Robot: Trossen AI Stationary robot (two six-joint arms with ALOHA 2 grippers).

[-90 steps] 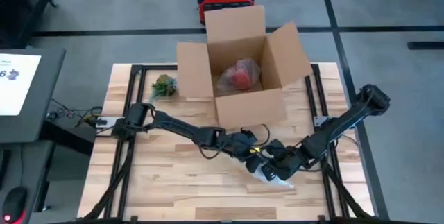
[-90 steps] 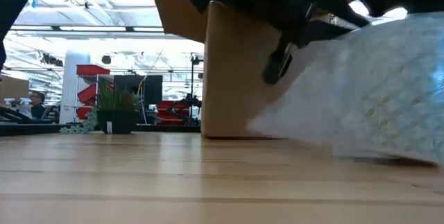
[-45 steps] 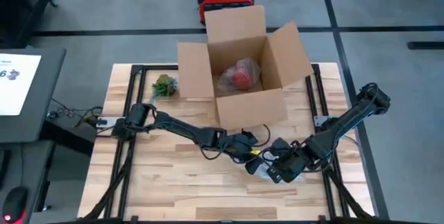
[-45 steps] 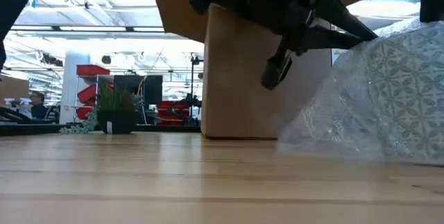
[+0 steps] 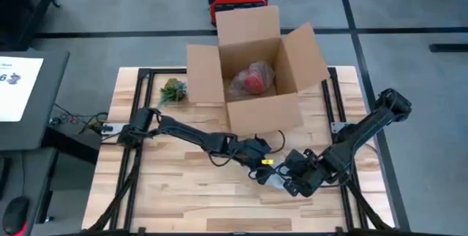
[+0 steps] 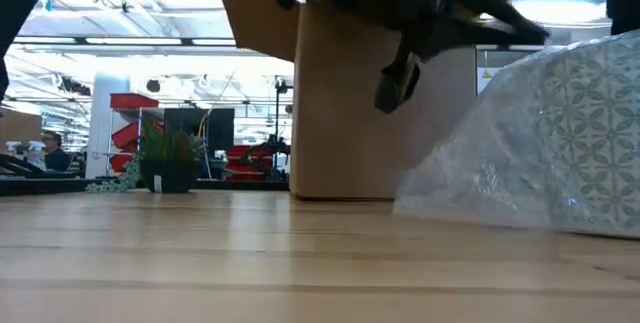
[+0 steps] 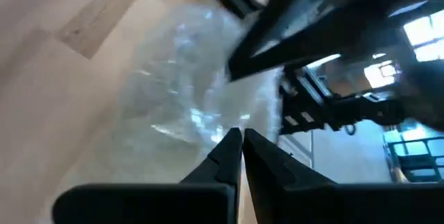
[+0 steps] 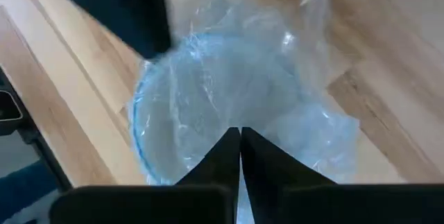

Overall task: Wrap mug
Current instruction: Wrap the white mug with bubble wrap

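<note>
The mug is wrapped in clear bubble wrap (image 6: 560,143); its patterned side (image 6: 590,133) and blue rim (image 8: 149,92) show through. The bundle (image 5: 276,178) rests on the table right of centre, in front of the box. My left gripper (image 5: 261,166) is shut at the bundle's left side, and my right gripper (image 5: 290,180) is shut at its right side. In the wrist views, both pairs of fingertips (image 7: 241,137) (image 8: 239,135) meet at the wrap. My left gripper comes slanting down from the table's left to the bundle's left side. Whether one layer of the bubble wrap, several or none is between its two fingertips, I cannot tell. The bundle's underside stays on the table. My right gripper pinches the bubble wrap (image 8: 229,116) over the mug between its fingertips, coming slanting down from the table's right. The wrap is gathered loosely around the mug, which rests on the table.
An open cardboard box (image 5: 252,68) stands at the far middle with a wrapped red thing (image 5: 253,80) inside. A small potted plant (image 5: 172,90) stands to its left. Bare wooden table (image 5: 175,185) lies left of and in front of the bundle.
The loose flap of wrap that lay spread toward the near edge has been drawn up and over the mug, so the bundle is more compact. My right gripper has gone a little toward the near edge and over the bundle. My left gripper has risen slightly.
</note>
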